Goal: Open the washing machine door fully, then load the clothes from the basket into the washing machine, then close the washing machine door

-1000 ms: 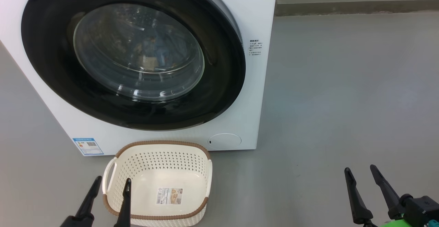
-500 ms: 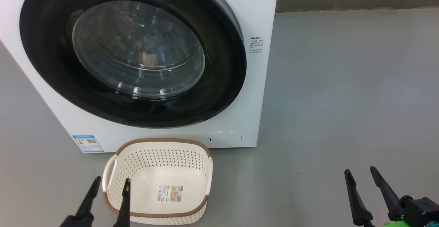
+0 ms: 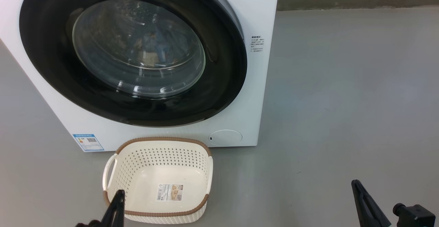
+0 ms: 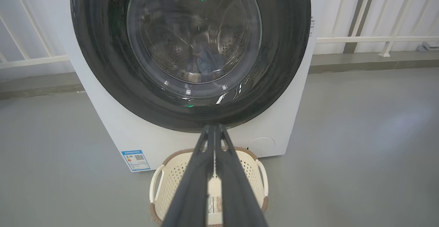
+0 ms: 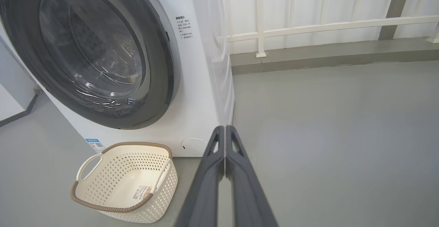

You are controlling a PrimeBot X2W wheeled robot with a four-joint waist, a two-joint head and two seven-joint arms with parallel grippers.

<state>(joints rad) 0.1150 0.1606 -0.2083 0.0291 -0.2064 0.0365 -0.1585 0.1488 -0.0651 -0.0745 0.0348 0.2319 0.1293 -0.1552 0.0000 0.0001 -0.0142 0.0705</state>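
Since the clothes [image 4: 205,64] lie inside the washing machine [image 3: 264,83] behind its shut door [image 3: 51,66], just beyond the empty basket [image 3: 161,140], both grippers rest clenched on nothing, the left gripper [image 3: 119,195] at the basket's near rim nearer the door than the right gripper [image 3: 356,187].

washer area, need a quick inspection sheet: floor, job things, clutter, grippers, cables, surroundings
surface: grey floor, smooth, no spills seen
washer: white, stands on the floor
door: black, looks shut
clothes: bluish fabric seen through the door glass, inside the drum
basket: on the floor in front of the washer, holds no clothes, label on its bottom
clutter: nothing seen
left gripper: shut, holds nothing, near the basket
right gripper: shut, holds nothing, over bare floor
cables: nothing seen
surroundings: white railing behind the washer
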